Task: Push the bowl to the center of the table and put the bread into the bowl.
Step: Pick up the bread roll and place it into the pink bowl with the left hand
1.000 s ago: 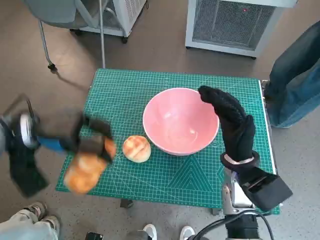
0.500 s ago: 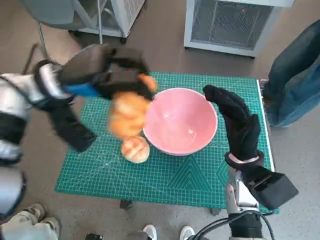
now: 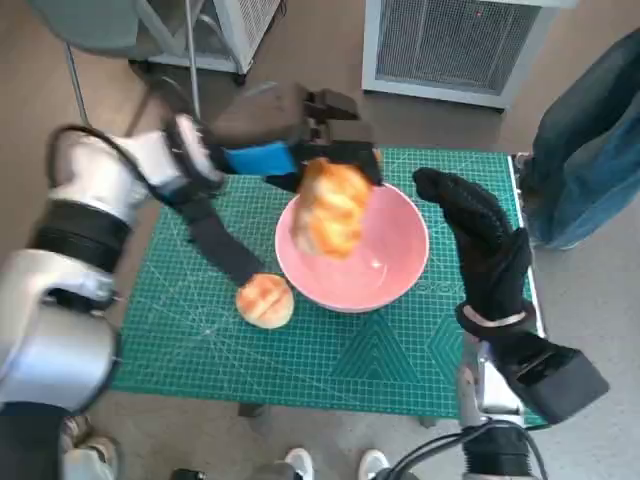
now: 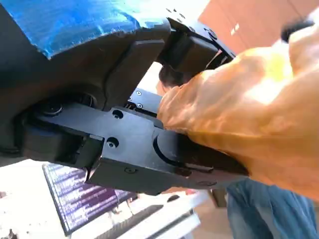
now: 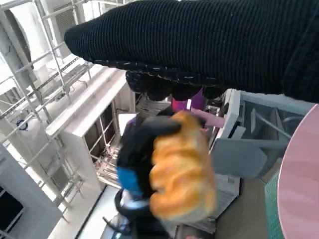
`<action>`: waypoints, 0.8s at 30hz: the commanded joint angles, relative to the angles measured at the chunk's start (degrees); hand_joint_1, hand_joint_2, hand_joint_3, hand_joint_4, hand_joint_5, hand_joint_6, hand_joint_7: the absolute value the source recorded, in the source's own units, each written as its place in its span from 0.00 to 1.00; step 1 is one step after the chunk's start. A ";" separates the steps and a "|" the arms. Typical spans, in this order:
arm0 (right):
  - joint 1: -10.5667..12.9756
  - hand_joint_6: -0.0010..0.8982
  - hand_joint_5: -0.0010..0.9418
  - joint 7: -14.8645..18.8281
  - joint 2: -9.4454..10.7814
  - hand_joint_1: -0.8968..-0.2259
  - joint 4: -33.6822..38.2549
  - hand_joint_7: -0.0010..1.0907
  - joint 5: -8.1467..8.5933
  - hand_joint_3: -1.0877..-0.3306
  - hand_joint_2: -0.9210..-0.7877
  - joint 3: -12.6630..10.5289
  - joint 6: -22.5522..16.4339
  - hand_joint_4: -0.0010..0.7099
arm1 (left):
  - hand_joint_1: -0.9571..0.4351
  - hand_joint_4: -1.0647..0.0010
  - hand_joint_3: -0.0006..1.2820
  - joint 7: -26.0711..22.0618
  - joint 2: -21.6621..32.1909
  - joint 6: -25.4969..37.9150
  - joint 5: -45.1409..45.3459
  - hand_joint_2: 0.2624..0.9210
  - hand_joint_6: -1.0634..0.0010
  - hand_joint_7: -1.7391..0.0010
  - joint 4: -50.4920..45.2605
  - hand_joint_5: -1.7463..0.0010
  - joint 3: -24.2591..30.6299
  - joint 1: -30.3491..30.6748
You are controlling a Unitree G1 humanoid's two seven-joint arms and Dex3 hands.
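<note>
The bowl [image 3: 352,252] sits near the middle of the surface [image 3: 200,300], so the push looks done. The left hand [image 3: 300,135] has its fingers clamped on a bread [image 3: 330,208] above the bowl, not yet released. A bun [image 3: 265,300] lies beside the bowl. The right hand [image 3: 480,250], fingers apart, holds nothing beside the rim.
</note>
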 commanded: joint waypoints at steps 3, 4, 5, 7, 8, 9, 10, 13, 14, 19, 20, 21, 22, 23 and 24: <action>2.09 0.00 0.00 -0.21 -0.43 0.40 -1.70 0.55 -0.09 0.35 0.00 -0.15 1.72 0.29 | 0.69 0.21 0.01 -2.17 -3.35 2.78 2.00 1.00 0.41 0.27 3.78 0.50 -3.64 -1.19; 2.20 0.00 0.00 -0.26 -0.44 0.40 -1.92 0.55 -0.13 0.35 0.00 -0.19 1.82 0.29 | 0.68 0.21 0.01 -2.83 -3.67 2.91 1.93 1.00 0.41 0.28 4.17 0.49 -3.88 -1.15; 2.31 0.00 0.00 -0.32 -0.47 0.39 -2.17 0.55 -0.12 0.35 0.00 -0.26 1.96 0.29 | 0.68 0.21 0.01 -5.07 -4.22 2.95 1.38 1.00 0.41 0.28 4.81 0.48 -3.86 -1.01; 2.51 0.00 0.00 -0.56 -0.40 0.39 -2.76 0.55 -0.24 0.35 0.00 -0.30 2.29 0.29 | 0.68 0.23 0.01 -9.93 -4.98 2.79 -0.19 1.00 0.40 0.33 5.82 0.42 -3.37 -0.77; 2.59 0.00 0.00 -0.65 -0.37 0.39 -3.00 0.55 -0.29 0.35 0.00 -0.31 2.44 0.29 | 0.68 0.25 0.02 -12.25 -5.26 2.70 -1.00 1.00 0.42 0.32 6.16 0.41 -2.99 -0.66; 2.68 0.00 0.00 -0.77 -0.34 0.39 -3.28 0.55 -0.33 0.35 0.00 -0.32 2.62 0.28 | 0.68 0.27 0.03 -15.98 -5.64 2.84 -2.29 1.00 0.44 0.31 6.50 0.40 -2.26 -0.46; 2.74 0.00 0.00 -0.89 -0.28 0.39 -3.51 0.55 -0.41 0.35 0.00 -0.30 2.78 0.28 | 0.68 0.31 0.06 -18.61 -5.82 2.93 -3.23 1.00 0.45 0.29 6.65 0.38 -1.75 -0.32; 3.08 0.00 0.00 -1.27 -0.11 0.39 -4.24 0.54 -0.66 0.36 0.00 -0.29 3.16 0.28 | 0.62 0.49 0.07 -28.99 -6.61 4.63 -6.48 0.98 0.54 0.46 6.98 0.59 -0.05 0.33; 3.15 0.00 0.00 -1.34 -0.08 0.38 -4.37 0.54 -0.69 0.37 0.00 -0.30 3.25 0.28 | 0.59 0.54 0.05 -31.34 -6.73 5.20 -7.10 0.96 0.60 0.60 6.86 0.73 0.29 0.50; 3.37 0.00 0.00 -1.85 0.22 0.38 -4.71 0.54 -1.06 0.38 0.00 -0.26 3.40 0.28 | 0.52 0.78 0.01 -40.48 -6.43 6.84 -9.37 0.90 0.80 0.88 5.54 0.95 1.24 1.31; 3.39 0.00 0.00 -1.93 0.26 0.38 -4.76 0.54 -1.12 0.38 0.00 -0.24 3.44 0.28 | 0.50 0.81 0.01 -41.32 -6.20 6.63 -9.83 0.88 0.83 0.90 5.17 0.97 1.40 1.51; 3.40 0.00 0.00 -1.99 0.29 0.38 -4.81 0.54 -1.13 0.38 0.00 -0.22 3.47 0.28 | 0.50 0.82 0.01 -41.40 -5.81 5.70 -10.45 0.88 0.84 0.91 4.91 0.98 1.69 1.87; 3.43 0.00 0.00 -2.05 0.29 0.38 -4.87 0.54 -1.14 0.38 0.00 -0.19 3.52 0.28 | 0.48 0.83 0.00 -41.65 -5.50 5.12 -11.00 0.86 0.84 0.92 4.59 0.98 1.93 2.17; 3.42 0.00 0.00 -2.15 0.34 0.38 -4.95 0.54 -1.19 0.38 0.00 -0.13 3.60 0.28 | 0.46 0.83 0.00 -42.38 -5.05 4.06 -12.21 0.85 0.84 0.93 4.40 0.99 2.71 2.72; 3.42 0.00 0.00 -2.24 0.38 0.38 -5.03 0.54 -1.23 0.38 0.00 -0.07 3.67 0.28 | 0.45 0.84 0.00 -43.03 -4.72 3.37 -13.14 0.83 0.85 0.93 4.20 0.99 3.27 3.12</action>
